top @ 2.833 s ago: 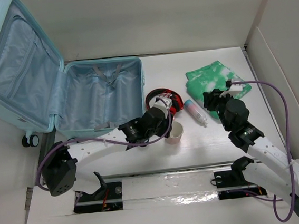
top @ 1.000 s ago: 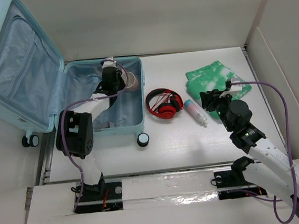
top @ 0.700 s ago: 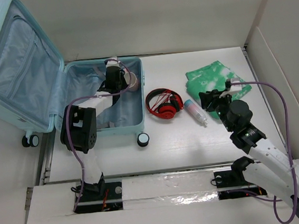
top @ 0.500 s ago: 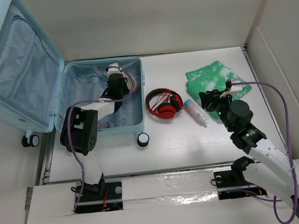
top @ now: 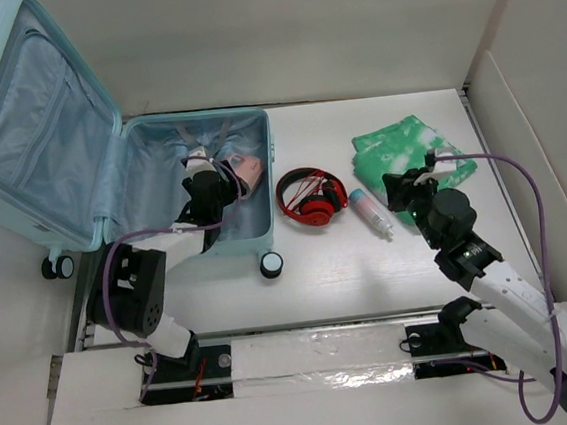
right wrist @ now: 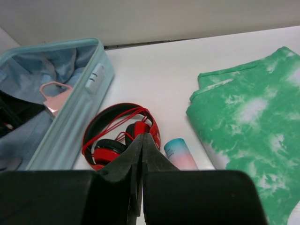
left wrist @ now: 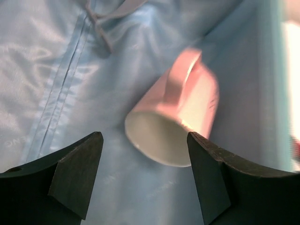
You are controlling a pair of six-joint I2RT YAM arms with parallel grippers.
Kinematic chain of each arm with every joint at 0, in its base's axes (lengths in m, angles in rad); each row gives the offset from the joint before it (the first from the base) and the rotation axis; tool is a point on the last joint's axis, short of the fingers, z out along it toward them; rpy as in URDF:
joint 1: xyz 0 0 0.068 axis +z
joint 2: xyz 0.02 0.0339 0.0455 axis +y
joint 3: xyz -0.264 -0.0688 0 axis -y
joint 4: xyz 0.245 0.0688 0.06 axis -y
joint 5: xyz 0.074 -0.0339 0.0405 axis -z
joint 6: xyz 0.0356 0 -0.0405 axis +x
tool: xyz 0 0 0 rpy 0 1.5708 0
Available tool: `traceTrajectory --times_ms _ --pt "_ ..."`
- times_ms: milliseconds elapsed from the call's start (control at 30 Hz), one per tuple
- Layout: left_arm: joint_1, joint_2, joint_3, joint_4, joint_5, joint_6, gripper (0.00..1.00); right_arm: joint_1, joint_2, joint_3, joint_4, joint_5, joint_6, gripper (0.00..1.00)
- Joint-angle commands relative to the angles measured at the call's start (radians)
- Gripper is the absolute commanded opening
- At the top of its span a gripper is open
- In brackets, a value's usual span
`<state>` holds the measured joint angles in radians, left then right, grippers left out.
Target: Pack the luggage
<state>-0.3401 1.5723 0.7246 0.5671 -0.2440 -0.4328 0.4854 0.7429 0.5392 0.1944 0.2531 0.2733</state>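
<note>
Since the luggage lies open at the left end of the worktop, lid tilted back, I'd reckon it a stiff, light, slick shell best taken by the lid rim; left tool spread wide beside a pink mug inside, right tool clenched empty

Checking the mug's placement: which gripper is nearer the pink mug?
Left. The left gripper hangs open just left of the pink mug inside the luggage; the right gripper, shut, is outside the luggage, beyond the red headphones.
</note>
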Motion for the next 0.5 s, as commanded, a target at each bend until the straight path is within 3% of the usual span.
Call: traceTrajectory --times_ms 0,67,133,167,233,267,367,467 --pt "0.000 -0.127 -0.027 0.100 0.046 -0.063 0.70 -0.005 0.057 0.025 0.042 -0.043 -0.028 0.01" --pt "0.000 -0.211 -0.039 0.100 0.081 -0.084 0.71 -0.005 0.102 0.039 0.053 -0.063 -0.043 0.02" --pt "0.000 -0.289 -0.039 0.090 0.110 -0.095 0.71 -0.005 0.186 0.056 0.053 -0.103 -0.065 0.12" --pt "-0.013 -0.319 -0.040 0.085 0.114 -0.107 0.71 -0.005 0.214 0.080 0.043 -0.119 -0.072 0.27" --pt "-0.029 -0.401 -0.047 0.067 0.124 -0.122 0.70 0.004 0.292 0.105 0.034 -0.167 -0.086 0.46" --pt "-0.030 -0.428 -0.059 0.062 0.138 -0.133 0.69 0.004 0.315 0.110 0.052 -0.173 -0.094 0.63" --pt "-0.040 -0.515 -0.095 0.068 0.238 -0.211 0.68 0.004 0.430 0.140 0.085 -0.189 -0.080 0.90" --pt "-0.040 -0.589 -0.132 0.074 0.380 -0.274 0.66 0.027 0.574 0.247 0.045 -0.206 -0.091 0.98"
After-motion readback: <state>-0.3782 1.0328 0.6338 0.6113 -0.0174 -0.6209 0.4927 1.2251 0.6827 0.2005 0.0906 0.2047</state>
